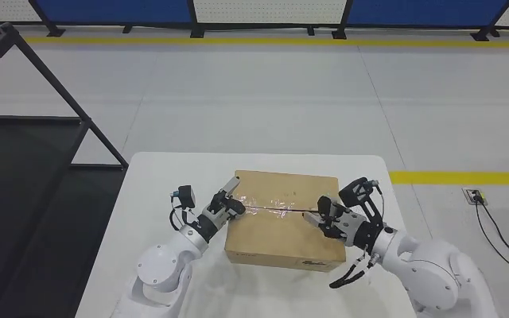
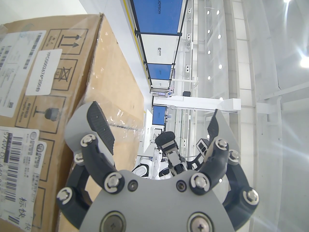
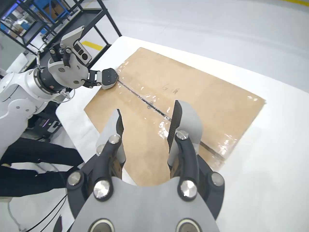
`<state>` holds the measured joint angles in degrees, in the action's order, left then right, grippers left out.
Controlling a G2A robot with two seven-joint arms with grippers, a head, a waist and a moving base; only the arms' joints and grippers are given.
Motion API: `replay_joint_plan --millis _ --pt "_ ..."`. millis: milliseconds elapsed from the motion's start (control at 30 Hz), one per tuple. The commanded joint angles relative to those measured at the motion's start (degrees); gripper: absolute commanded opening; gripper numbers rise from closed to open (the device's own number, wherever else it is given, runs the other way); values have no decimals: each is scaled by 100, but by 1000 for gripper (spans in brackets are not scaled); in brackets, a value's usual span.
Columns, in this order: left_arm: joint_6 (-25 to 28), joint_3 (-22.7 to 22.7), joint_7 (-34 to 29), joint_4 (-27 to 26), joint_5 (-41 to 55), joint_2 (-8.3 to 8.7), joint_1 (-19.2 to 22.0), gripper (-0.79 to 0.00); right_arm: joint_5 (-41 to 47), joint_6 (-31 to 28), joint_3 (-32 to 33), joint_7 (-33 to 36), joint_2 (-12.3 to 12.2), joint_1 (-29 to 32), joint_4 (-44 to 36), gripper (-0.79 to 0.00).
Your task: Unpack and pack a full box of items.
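A shut brown cardboard box (image 1: 282, 230) lies in the middle of the white table (image 1: 159, 183), its top flaps sealed by clear tape along the middle seam (image 1: 278, 209). My left gripper (image 1: 233, 196) is open at the box's left end; one finger pad (image 3: 109, 78) rests at the taped seam's end, the other finger (image 3: 72, 36) stands off the box. The left wrist view shows the labelled box side (image 2: 48, 85) beside the left gripper (image 2: 157, 121). My right gripper (image 1: 323, 216) hangs open over the box's right end, straddling the seam (image 3: 144, 100) in the right wrist view (image 3: 147, 121).
A black metal rack (image 1: 48, 159) stands on the floor left of the table. Bare table top runs around the box on all sides, widest at the left (image 1: 151, 230). Yellow floor lines (image 1: 445, 176) and blue partition panels (image 1: 111, 9) lie beyond.
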<state>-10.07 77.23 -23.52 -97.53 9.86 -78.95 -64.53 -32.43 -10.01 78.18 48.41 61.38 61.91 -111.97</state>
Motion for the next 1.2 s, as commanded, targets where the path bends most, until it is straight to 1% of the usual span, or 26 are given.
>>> replay_joint_plan --millis 0,133,233,400,567,667,700,933,1167 --pt "0 0 0 0 0 0 0 0 240 360 -229 323 36 -394 243 -785" --pt "28 -4 19 -12 -2 0 -23 0 566 859 -726 817 120 -1030 713 -785" --pt "76 -19 48 -51 12 6 -86 0 757 1025 -972 994 171 -1378 1060 -785" --pt "95 -35 37 -71 11 19 -97 0 882 1152 -1357 1157 246 -1758 1411 -785" --pt "112 -52 43 -79 21 29 -94 0 714 1582 -1609 1162 303 -2037 1689 -785" --pt "121 -65 49 -91 26 35 -96 0 553 1904 -1733 1093 337 -2168 1852 -785" --pt "129 -67 50 -92 27 38 -101 0 602 1926 -1763 1099 350 -2202 1893 -785" --pt "149 -49 61 -125 69 55 -137 0 793 1952 -1771 1213 371 -2312 2239 -785" --pt "126 -64 52 -153 56 73 -121 0 905 1924 -1447 1238 299 -2114 2269 -785"
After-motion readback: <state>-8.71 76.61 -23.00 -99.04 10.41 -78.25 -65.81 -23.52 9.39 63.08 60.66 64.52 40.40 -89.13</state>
